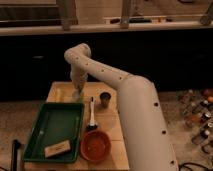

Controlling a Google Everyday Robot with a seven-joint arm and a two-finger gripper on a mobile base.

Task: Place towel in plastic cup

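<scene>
My gripper [77,91] hangs from the white arm [100,70] over the back left part of the wooden table [112,127], just behind the green tray [50,125]. A small pale thing shows right at the gripper; I cannot tell whether it is the towel or a clear cup. A small dark cup [105,99] stands upright on the table to the right of the gripper, apart from it. No towel shows plainly anywhere else.
The green tray holds a tan block [56,148] near its front. A red bowl [95,145] sits at the table's front. A black-headed white brush [92,116] lies between tray and cup. Bottles [197,112] stand on the floor at right.
</scene>
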